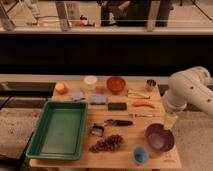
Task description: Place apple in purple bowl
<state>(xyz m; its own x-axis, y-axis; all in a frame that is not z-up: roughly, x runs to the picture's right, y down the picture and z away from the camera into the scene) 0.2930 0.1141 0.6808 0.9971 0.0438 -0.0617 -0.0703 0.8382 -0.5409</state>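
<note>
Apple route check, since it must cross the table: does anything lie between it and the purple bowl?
Yes. The apple sits at the far left corner, the purple bowl near right. On the diagonal between lie a black block and a black-handled tool, both low. The open claw hangs just beyond the bowl.

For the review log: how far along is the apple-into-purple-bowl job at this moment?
Nothing looks done yet. The apple sits at the far left corner of the table, and the purple bowl at the near right looks empty. Nothing is in hand: the gripper hangs just behind the bowl, far from the apple. What is left: reach the apple, grasp it, carry it and release it in the bowl.
</note>
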